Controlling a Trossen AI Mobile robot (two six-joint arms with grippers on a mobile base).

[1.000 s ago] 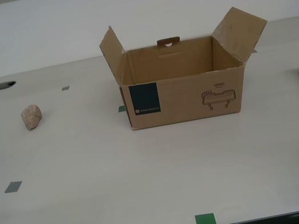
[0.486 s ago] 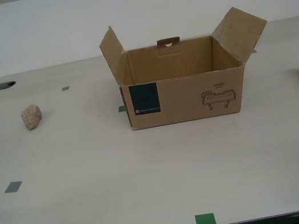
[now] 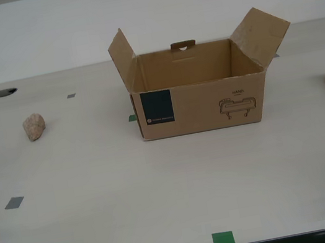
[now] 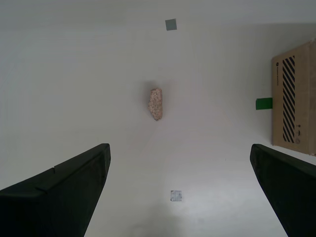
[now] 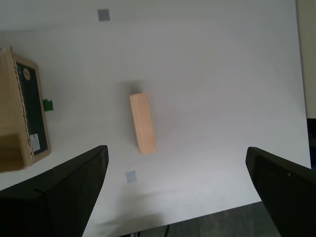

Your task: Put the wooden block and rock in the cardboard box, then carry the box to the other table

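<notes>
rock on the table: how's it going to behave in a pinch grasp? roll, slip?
The rock looks lumpy and rough, so it will probably grip well rather than slip. Its uneven, elongated shape suggests it would wobble or pivot between flat fingers more than roll away. It seems rigid and likely dense for its size. My second gripper is open above it.

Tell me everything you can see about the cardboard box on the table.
The cardboard box is brown corrugated card, standing upright and open on the pale table. Two side flaps angle up and outward; a back tab has a cutout. Its front carries a dark teal label and a line drawing. It looks empty, and nothing but the table touches it.
</notes>
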